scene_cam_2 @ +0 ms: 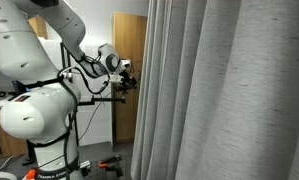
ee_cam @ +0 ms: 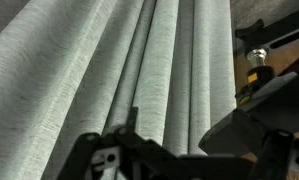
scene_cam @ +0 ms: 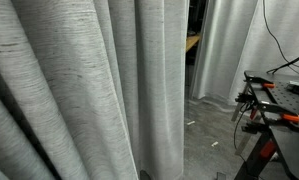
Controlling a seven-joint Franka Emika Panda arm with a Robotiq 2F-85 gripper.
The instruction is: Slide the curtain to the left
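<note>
Near the edge of the light-grey woven curtain | tool small, dark, nearly fully open | curtain top cropped

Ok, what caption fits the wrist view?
The robot's end effector points at a big grey curtain with deep folds.

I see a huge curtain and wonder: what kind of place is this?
Probably a lab or workshop: a white robot arm stands beside the curtain, and there are orange-handled clamps at a dark workbench.
</note>
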